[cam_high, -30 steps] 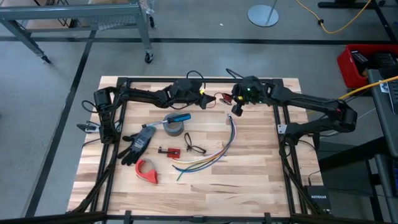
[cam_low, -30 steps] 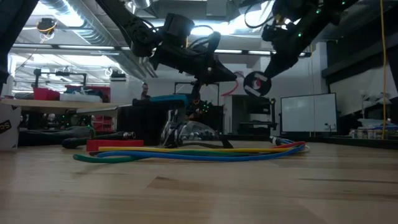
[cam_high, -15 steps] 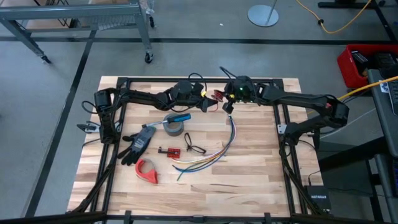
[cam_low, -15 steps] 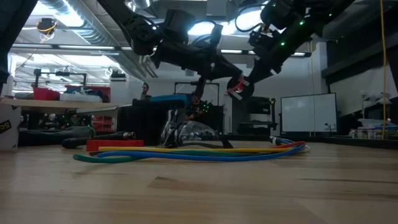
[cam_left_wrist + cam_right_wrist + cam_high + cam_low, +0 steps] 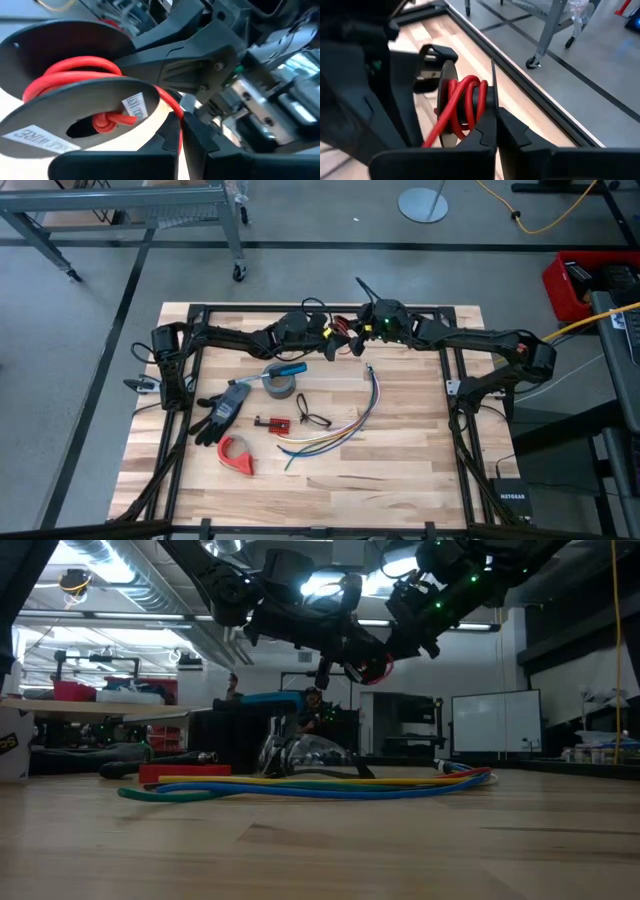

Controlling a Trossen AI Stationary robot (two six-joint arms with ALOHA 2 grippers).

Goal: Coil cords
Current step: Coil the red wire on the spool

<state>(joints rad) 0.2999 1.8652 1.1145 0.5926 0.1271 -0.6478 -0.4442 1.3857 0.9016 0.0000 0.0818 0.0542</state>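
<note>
A thin red wire [image 5: 75,70] is wound on a small dark spool [image 5: 465,102] with two flat round flanges. The spool is held in the air over the table's far middle [image 5: 346,332] and shows in the low view [image 5: 372,668]. My left gripper [image 5: 333,338] comes from the table's left and is shut on a loose strand of the wire beside the spool. My right gripper [image 5: 358,338] comes from the right and is shut on the spool. The two grippers nearly meet. My left gripper pinches a single strand of the red wire [image 5: 176,107] between its two fingertips, just where the strand leaves the spool. The strand runs short from the fingers to the winding, clear of the table. My right gripper pinches the edge of one thin flange [image 5: 492,102] of the spool between its two fingers. The spool is lifted clear of the table, and the flange stands edge-on to the fingers. The red winding lies just beside them.
On the table lie a bundle of multicoloured wires [image 5: 345,420], a pair of clear safety glasses with black arms, a roll of grey tape [image 5: 280,387], a blue-handled screwdriver [image 5: 290,369], a black glove [image 5: 222,410] and a red tape dispenser [image 5: 237,455]. The strip along the near edge is bare wood.
My right gripper has carried the spool up and toward the table's far-left, close to my left gripper. It has turned, so the spool no longer shows its flat face in the low view. The free wire between the grippers has grown shorter.
</note>
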